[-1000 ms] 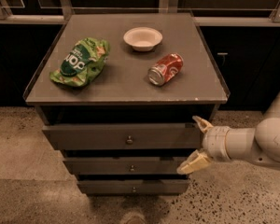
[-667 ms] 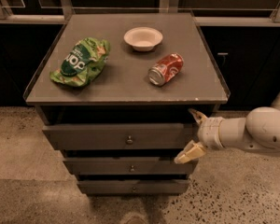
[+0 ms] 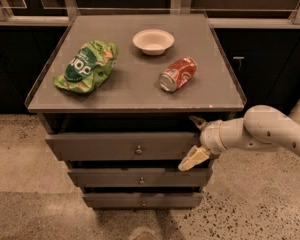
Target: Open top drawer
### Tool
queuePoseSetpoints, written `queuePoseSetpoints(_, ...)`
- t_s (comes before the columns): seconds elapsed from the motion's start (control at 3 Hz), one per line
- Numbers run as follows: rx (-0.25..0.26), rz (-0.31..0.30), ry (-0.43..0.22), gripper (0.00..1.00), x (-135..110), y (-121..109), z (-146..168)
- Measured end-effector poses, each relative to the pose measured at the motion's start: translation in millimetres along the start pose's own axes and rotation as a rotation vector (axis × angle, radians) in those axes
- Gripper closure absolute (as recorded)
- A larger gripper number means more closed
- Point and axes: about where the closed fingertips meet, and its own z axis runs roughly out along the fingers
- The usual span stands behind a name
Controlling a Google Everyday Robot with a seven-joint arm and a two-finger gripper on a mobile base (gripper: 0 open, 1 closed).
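The top drawer (image 3: 105, 146) is the widest dark grey front under the cabinet top, with a small round metal knob (image 3: 138, 149) at its centre. Two narrower drawer fronts sit below it, the middle drawer (image 3: 140, 177) and the bottom drawer (image 3: 142, 200). My gripper (image 3: 192, 141) is at the right end of the top drawer's front, reaching in from the right on a white arm (image 3: 262, 131). It is open: one finger (image 3: 196, 120) sits above the front's top edge and the other finger (image 3: 191, 160) below its bottom edge. The knob is well left of the gripper.
On the cabinet top (image 3: 135, 91) lie a green chip bag (image 3: 86, 66), a white bowl (image 3: 153, 41) and a red soda can (image 3: 177, 74) on its side. Dark cabinets stand behind and to both sides. Speckled floor (image 3: 250, 204) surrounds the drawer unit.
My gripper has moved left, from beside the cabinet's right edge onto the right end of the top drawer front. The drawers and the things on top have not moved.
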Motion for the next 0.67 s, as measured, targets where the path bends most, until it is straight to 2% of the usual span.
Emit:
queuePoseSetpoints(0.33, -0.052, 0.016, -0.003, 0.00, -0.5, 7.8, 12.6)
queuePoseSetpoints(0.67, -0.052, 0.016, -0.003, 0.00, -0.6, 7.8, 12.7)
